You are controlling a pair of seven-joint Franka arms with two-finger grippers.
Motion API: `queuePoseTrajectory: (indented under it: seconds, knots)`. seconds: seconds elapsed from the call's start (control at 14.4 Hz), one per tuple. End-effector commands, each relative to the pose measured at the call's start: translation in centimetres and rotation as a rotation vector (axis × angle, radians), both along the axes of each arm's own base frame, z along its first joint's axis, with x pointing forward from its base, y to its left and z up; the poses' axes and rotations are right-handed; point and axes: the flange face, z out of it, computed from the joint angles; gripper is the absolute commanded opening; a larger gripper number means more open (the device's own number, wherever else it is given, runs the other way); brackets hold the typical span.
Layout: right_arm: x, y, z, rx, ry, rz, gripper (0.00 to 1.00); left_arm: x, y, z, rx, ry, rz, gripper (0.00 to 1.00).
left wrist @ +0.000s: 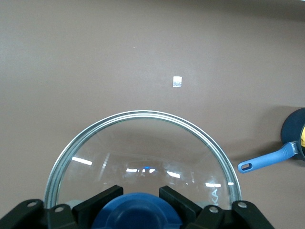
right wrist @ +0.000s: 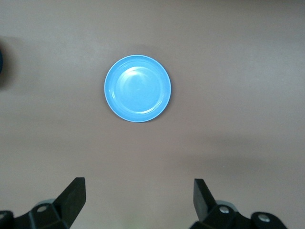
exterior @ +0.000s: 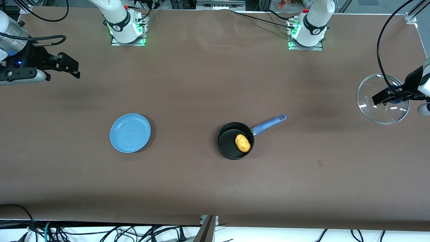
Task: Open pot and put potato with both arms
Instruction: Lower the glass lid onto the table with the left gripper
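Observation:
The black pot (exterior: 231, 148) stands uncovered near the table's middle, its blue handle (exterior: 268, 123) pointing toward the left arm's end. The yellow-orange potato (exterior: 242, 143) lies inside it. My left gripper (exterior: 391, 95) is shut on the blue knob (left wrist: 138, 212) of the glass lid (exterior: 381, 112), holding it up over the left arm's end of the table. In the left wrist view the lid's rim (left wrist: 143, 114) arcs round the knob, and the pot handle (left wrist: 267, 160) shows at the edge. My right gripper (exterior: 70, 65) hangs open and empty over the right arm's end.
A round light-blue plate (exterior: 130, 132) sits on the brown table (exterior: 201, 84) toward the right arm's end, level with the pot; the right wrist view shows the plate (right wrist: 137, 88) too. Cables hang along the table's front edge.

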Motion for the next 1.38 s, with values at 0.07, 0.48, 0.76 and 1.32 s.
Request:
queuePoseTrajectory:
  seconds: [0.07, 0.48, 0.76, 1.32]
  knots:
    - [0.9, -0.5, 0.0, -0.013, 0.011, -0.005, 1.0, 0.7, -3.3, -0.1, -0.045, -0.035, 0.072, 0.4]
    - [1.0, 0.6, -0.8, -0.02, 0.032, 0.008, 1.0, 1.0, -8.1, -0.8, -0.032, -0.036, 0.128, 0.38]
    - [1.0, 0.7, -0.9, -0.019, 0.035, 0.008, 1.0, 2.3, -6.7, -2.7, 0.015, -0.042, 0.088, 0.38]
    - [0.9, 0.5, -0.8, -0.019, 0.038, 0.006, 1.0, 3.1, -6.7, -15.9, -0.01, -0.086, 0.075, 0.38]
